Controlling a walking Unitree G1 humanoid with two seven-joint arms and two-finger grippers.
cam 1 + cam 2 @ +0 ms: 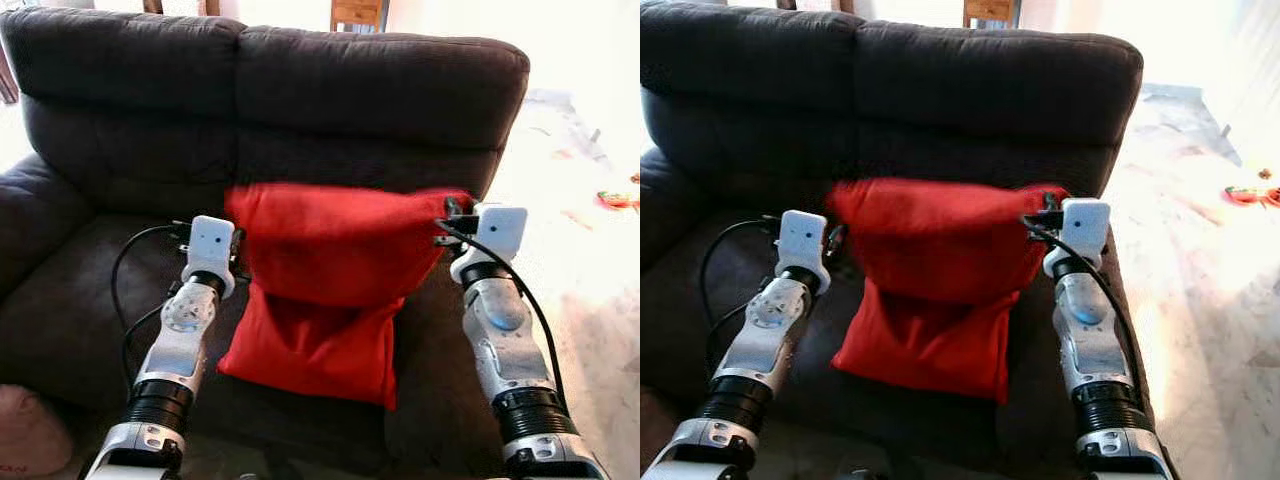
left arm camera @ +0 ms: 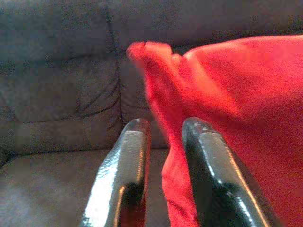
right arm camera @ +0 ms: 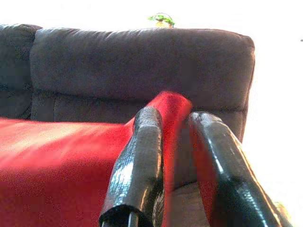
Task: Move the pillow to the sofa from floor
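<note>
I have just let go of the red pillow [image 1: 325, 290] over the sofa [image 1: 380, 90] seat, left gripper [image 2: 163, 142] and right gripper [image 3: 175, 137] each open at a top corner. If one corner slips loose, it may swing and slide off the near edge.

Two silver forearms, each built of rounded metallic segments. Left arm [image 1: 175, 350]: a ribbed black collar ring near the lower end, a circular joint disc with small screw heads above it, and a white rectangular wrist housing [image 1: 211, 241] bearing two small dark dots. A black cable [image 1: 118, 275] loops outward from this housing and runs back down along the arm. Right arm [image 1: 503, 345]: matching silver shell, ribbed black collar, white wrist housing [image 1: 499, 229], black cable [image 1: 535, 312] trailing along its outer side. Left gripper [image 2: 163, 142] and right gripper [image 3: 176, 137]: two long, glossy black fingers apiece, curved, with a finely textured surface.
</note>
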